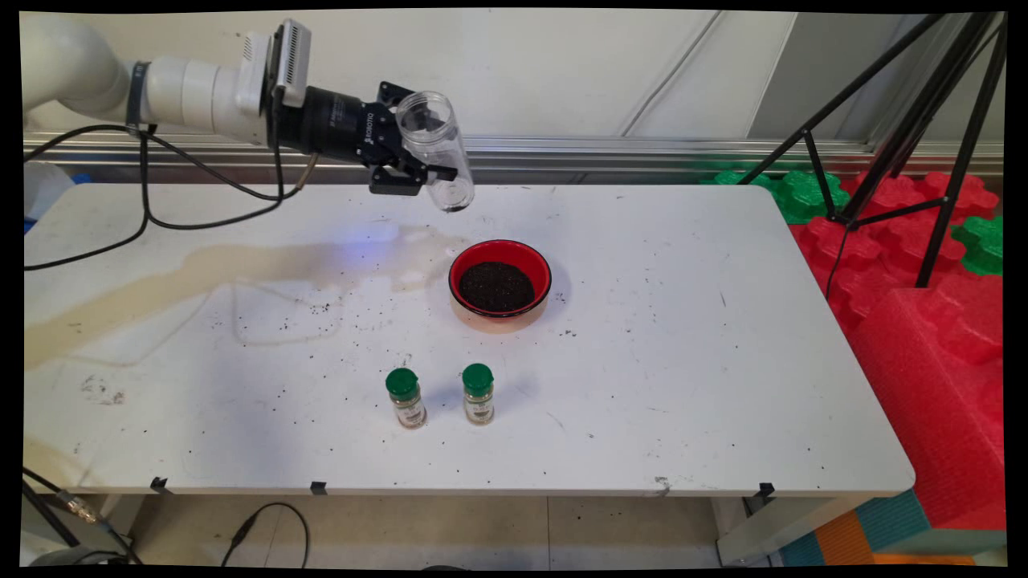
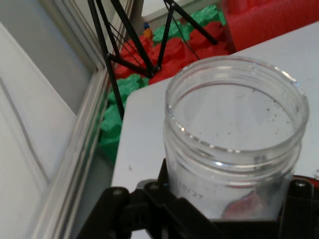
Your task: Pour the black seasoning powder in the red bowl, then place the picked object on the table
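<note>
The black gripper (image 1: 418,170) sits in the upper left of the main view, above the table's far edge, its fingers clamped around a clear plastic jar (image 1: 434,148). The jar is tilted, its open mouth toward the upper left and its base pointing down and to the right. In the hand view the jar (image 2: 234,144) fills the lower right of the frame, its threaded rim toward the camera, a few dark specks clinging to the inside wall; it looks nearly empty. Below and a little right of the jar in the main view, near the middle of the frame, a red bowl (image 1: 499,277) stands on the white table (image 1: 683,361), holding a dark granular filling. Dark crumbs are scattered on the table around it, and the arm's pale beige shadow runs from the left edge toward the bowl. Lower in the frame, below the bowl, two small spice jars with green lids stand upright side by side, apart from each other: the left spice jar (image 1: 406,397) and the right spice jar (image 1: 479,393). At the right edge, red and green foam blocks (image 1: 923,265) lie beside the table, with a black tripod (image 1: 932,120) standing over them.
</note>
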Controlling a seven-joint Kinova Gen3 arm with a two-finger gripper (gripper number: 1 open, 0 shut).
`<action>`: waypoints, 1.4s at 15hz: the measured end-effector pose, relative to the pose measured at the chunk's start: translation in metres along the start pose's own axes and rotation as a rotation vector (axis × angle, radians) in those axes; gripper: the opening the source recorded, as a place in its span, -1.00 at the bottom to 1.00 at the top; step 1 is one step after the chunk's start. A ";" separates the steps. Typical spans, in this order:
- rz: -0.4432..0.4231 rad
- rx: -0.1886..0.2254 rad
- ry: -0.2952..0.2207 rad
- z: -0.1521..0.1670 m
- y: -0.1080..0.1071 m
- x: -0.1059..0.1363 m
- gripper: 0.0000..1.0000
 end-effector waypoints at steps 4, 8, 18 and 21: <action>-0.117 -0.024 -0.003 -0.018 0.003 -0.005 -1.00; -0.196 -0.047 -0.009 -0.035 0.011 -0.011 -1.00; -0.324 -0.126 -0.061 -0.069 0.046 -0.043 -1.00; -0.347 -0.154 -0.084 -0.075 0.059 -0.057 -1.00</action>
